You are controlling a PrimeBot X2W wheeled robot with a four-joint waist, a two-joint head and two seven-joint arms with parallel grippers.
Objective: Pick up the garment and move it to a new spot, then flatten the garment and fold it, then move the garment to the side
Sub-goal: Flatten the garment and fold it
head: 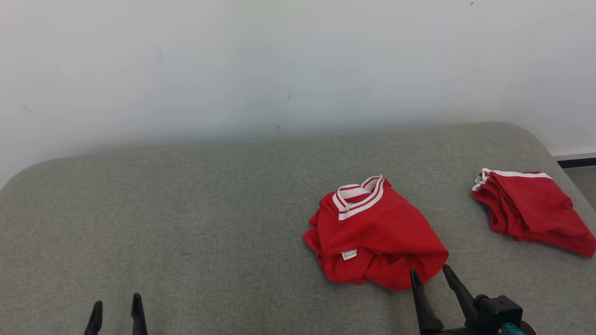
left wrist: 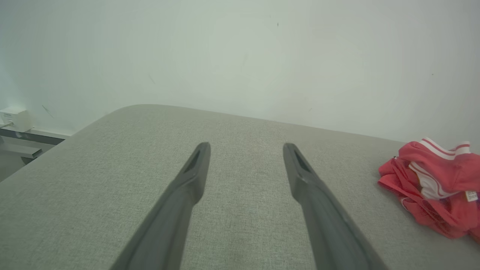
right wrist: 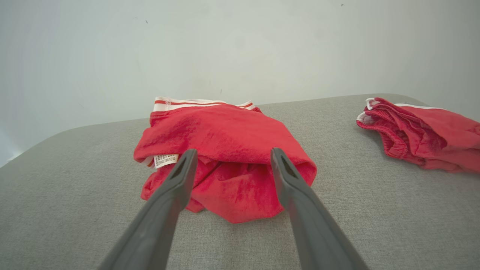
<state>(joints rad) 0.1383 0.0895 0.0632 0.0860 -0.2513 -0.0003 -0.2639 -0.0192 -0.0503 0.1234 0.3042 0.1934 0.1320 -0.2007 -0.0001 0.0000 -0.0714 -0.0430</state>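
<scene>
Crumpled red garment (head: pixel 377 232) on the grey padded surface (head: pixel 186 209), with both grippers at the start of the pick-up. We take the garment as our landmark.

The right gripper (head: pixel 429 271) stands at the garment's near right corner. Its two dark fingers are spread wide and hold nothing, and their tips come just up to the bunched near edge. Whether they touch the cloth we cannot tell. In the right wrist view, the right gripper (right wrist: pixel 234 151) points straight at the garment (right wrist: pixel 228 131), with the loose lower folds lying between and just beyond the fingers.

The left gripper (head: pixel 117 300) is well apart on the garment's left, equally wide open and empty. In its own wrist view the left gripper (left wrist: pixel 246 144) faces bare surface, with the garment (left wrist: pixel 431 187) off to one side.

We read the heap's long axis as running from the striped white collar (head: pixel 361 195) on its far side to the bunched hem on its near side, roughly in line with the right fingers. The white label (head: pixel 349 254) sits on the near left flank.

A second red garment (head: pixel 531 204) lies well apart on the garment's right.

We judge the right arm much the nearer. Its coming move is a short advance and a closing on the near folds.
</scene>
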